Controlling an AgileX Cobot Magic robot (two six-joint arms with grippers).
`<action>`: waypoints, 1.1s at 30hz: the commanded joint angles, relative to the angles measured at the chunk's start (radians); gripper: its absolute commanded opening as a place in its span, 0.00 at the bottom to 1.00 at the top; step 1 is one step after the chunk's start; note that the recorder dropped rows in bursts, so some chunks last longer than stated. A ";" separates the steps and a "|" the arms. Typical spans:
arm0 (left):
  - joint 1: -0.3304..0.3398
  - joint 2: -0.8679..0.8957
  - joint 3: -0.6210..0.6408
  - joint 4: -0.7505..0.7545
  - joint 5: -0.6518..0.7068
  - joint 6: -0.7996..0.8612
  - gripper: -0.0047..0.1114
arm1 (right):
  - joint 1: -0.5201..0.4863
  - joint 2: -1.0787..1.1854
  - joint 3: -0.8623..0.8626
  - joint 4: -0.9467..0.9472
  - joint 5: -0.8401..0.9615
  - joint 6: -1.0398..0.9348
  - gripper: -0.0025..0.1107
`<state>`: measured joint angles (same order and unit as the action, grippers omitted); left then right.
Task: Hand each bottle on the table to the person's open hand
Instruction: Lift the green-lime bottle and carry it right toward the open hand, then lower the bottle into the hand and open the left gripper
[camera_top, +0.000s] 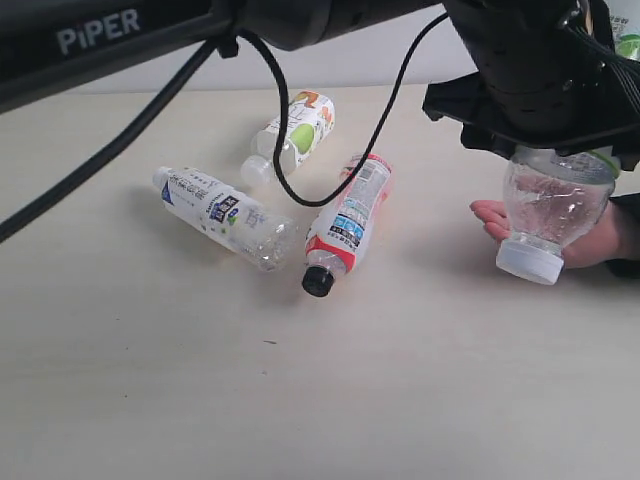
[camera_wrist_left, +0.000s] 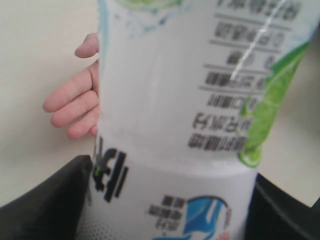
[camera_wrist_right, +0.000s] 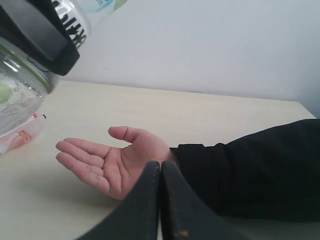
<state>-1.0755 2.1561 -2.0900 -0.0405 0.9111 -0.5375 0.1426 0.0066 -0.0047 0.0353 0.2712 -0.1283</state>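
Observation:
My left gripper (camera_top: 548, 140) has reached across to the right and is shut on the large lime-label bottle (camera_top: 555, 205). The bottle hangs tilted with its white cap (camera_top: 530, 262) downward, just above the person's open hand (camera_top: 490, 215). In the left wrist view the bottle (camera_wrist_left: 185, 115) fills the space between the black fingers (camera_wrist_left: 45, 200), and the hand (camera_wrist_left: 75, 105) shows behind it. Three bottles lie on the table (camera_top: 150, 380): a blue-white-label one (camera_top: 225, 215), a red-label black-cap one (camera_top: 348, 222) and a short green-apple-label one (camera_top: 292, 135). My right gripper (camera_wrist_right: 160, 167) is shut and empty, near the open palm (camera_wrist_right: 115, 165).
The person's black sleeve (camera_wrist_right: 250, 170) rests on the table at the right edge. The left arm's black cable (camera_top: 290, 170) hangs over the lying bottles. A pale wall (camera_wrist_right: 200, 45) stands behind the table.

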 joint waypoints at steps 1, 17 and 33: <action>0.012 0.007 -0.009 -0.053 -0.073 -0.022 0.04 | -0.002 -0.007 0.005 0.001 -0.004 0.001 0.03; 0.102 0.203 -0.009 -0.393 -0.253 -0.116 0.05 | -0.002 -0.007 0.005 0.001 -0.004 0.001 0.03; 0.102 0.297 -0.009 -0.529 -0.394 -0.090 0.26 | -0.002 -0.007 0.005 0.001 -0.004 0.001 0.03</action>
<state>-0.9764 2.4462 -2.0922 -0.5424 0.5504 -0.6352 0.1426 0.0066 -0.0047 0.0353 0.2712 -0.1263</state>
